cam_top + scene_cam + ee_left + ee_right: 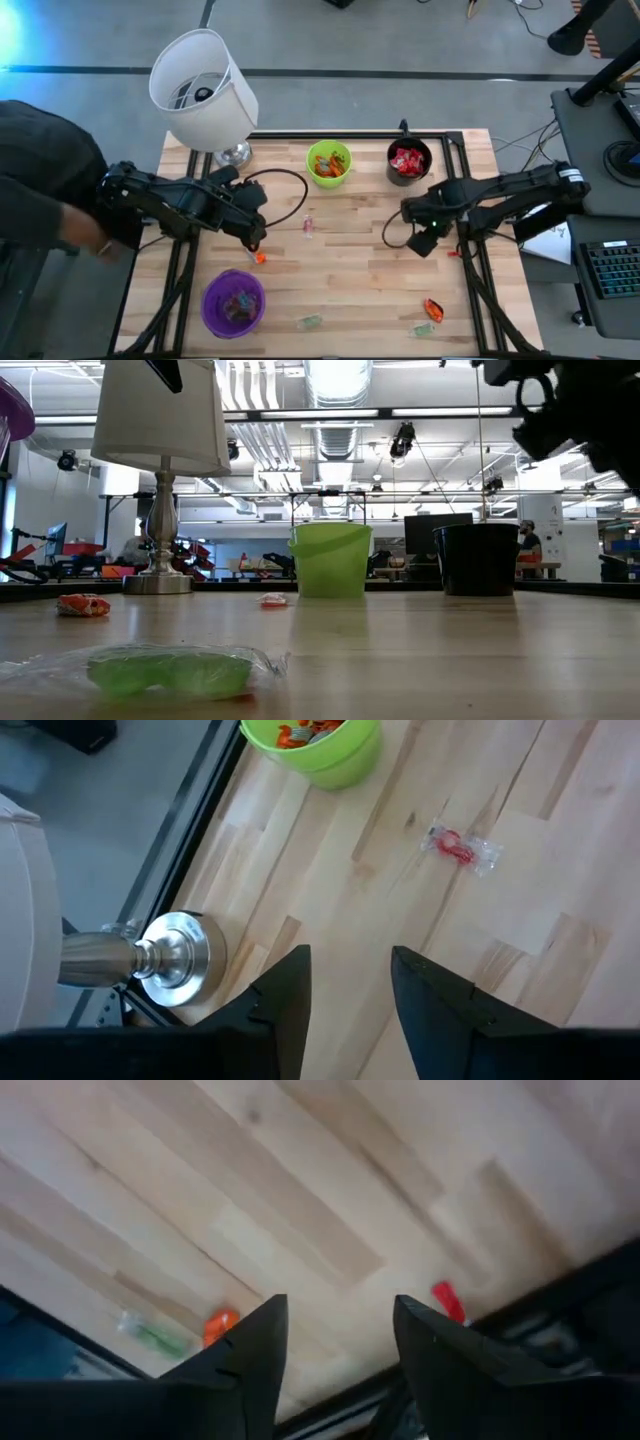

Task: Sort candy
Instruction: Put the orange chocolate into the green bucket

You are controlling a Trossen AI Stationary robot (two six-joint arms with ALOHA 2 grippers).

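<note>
Right gripper (335, 1370) hangs open and empty near the table's right edge, below the black cup (409, 162) of red candy, suggesting a completed drop. Left gripper (350, 1010), parted and empty, hovers near the left edge by an orange sweet (260, 257), probably its next pick.

green cup (329, 163), black cup (409, 161), purple cup (234, 302), white lampshade (203, 88), red candy (458, 848)

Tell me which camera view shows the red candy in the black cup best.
The high view: it looks straight down into the black cup and shows the red candy inside. The low view shows only the cup's dark wall. Neither wrist view shows this cup.
</note>
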